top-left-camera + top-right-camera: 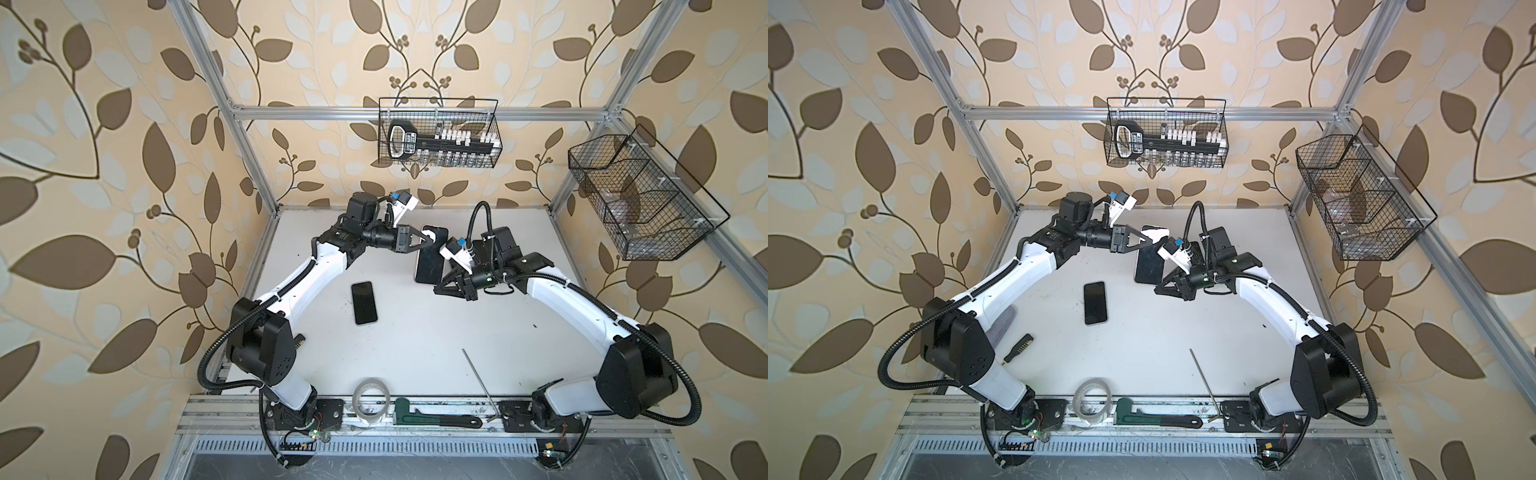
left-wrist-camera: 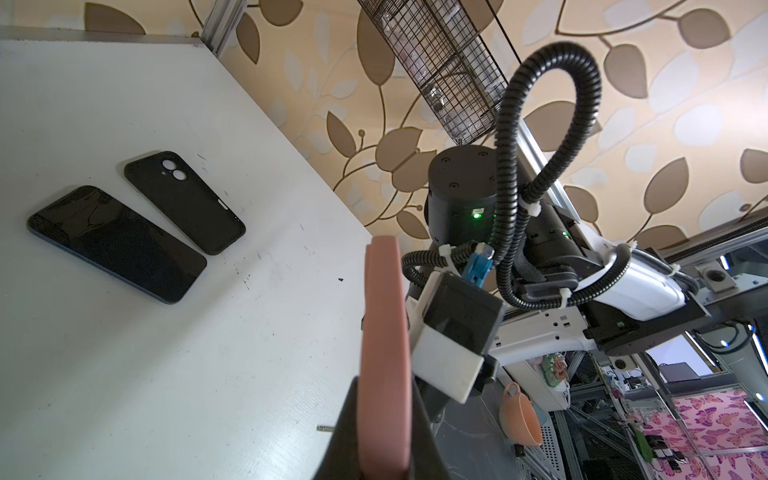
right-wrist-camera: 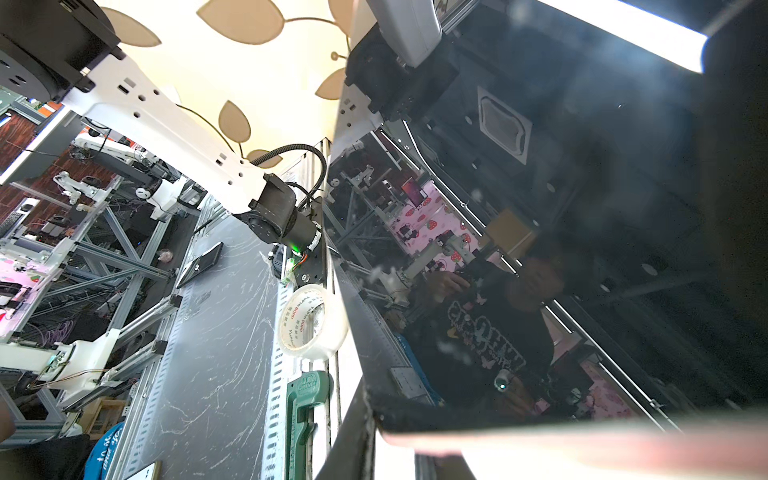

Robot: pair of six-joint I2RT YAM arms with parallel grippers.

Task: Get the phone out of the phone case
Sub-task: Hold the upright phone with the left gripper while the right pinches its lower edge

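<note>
table (image 1: 415, 332) — loose phone (image 1: 364, 302) near held phone (image 1: 430, 262)

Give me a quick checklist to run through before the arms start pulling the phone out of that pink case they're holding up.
1. Left gripper shut on the pink case: ok.
2. Right gripper gripping the lower end of the phone: cannot tell; it sits at that end, but the jaws are unclear.
3. Phone and case held above the table: ok.
4. Phone freed from the case: not ok; a pink rim borders the screen in the right wrist view.
5. Black phone and black case lying on the table, apart from the held pair: ok.
</note>
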